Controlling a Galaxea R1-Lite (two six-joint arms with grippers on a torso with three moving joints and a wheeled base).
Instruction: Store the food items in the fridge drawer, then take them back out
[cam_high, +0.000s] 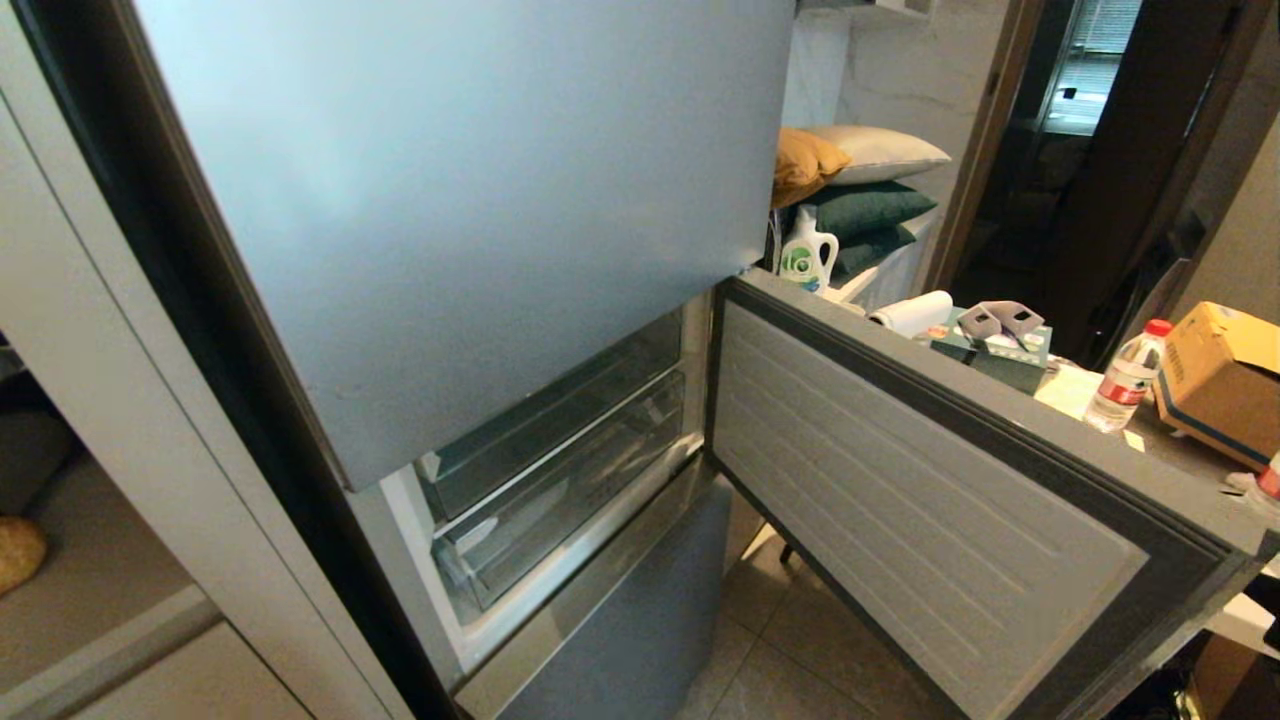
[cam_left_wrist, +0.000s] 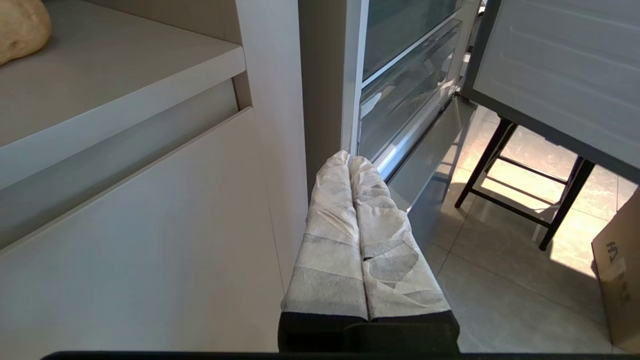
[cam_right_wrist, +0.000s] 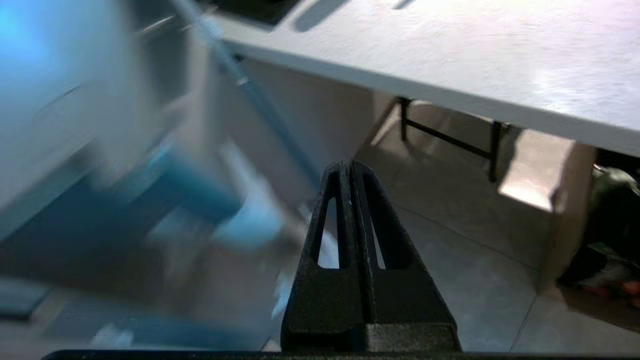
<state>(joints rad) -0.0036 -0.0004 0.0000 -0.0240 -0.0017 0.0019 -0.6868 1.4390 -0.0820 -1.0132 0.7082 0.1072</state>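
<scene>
Head view: the fridge door (cam_high: 930, 510) swings open at lower right, and the fridge drawer (cam_high: 570, 490) — clear plastic, pushed in — sits at lower centre. The potato (cam_high: 18, 552) lies at the left edge on a grey shelf (cam_high: 100, 560). No arm shows here.

Left wrist view: the left gripper (cam_left_wrist: 350, 162), its fingers wrapped in white and pressed together, hangs at centre beside the cabinet; the potato shows at upper left.

Right wrist view: the right gripper (cam_right_wrist: 348, 167) — black fingers closed on nothing — points over the tiled floor (cam_right_wrist: 450, 260) below a white surface (cam_right_wrist: 450, 55).

A home kitchen: fridge (cam_high: 450, 200), cabinets (cam_high: 130, 620), stacked cushions (cam_high: 860, 190).
</scene>
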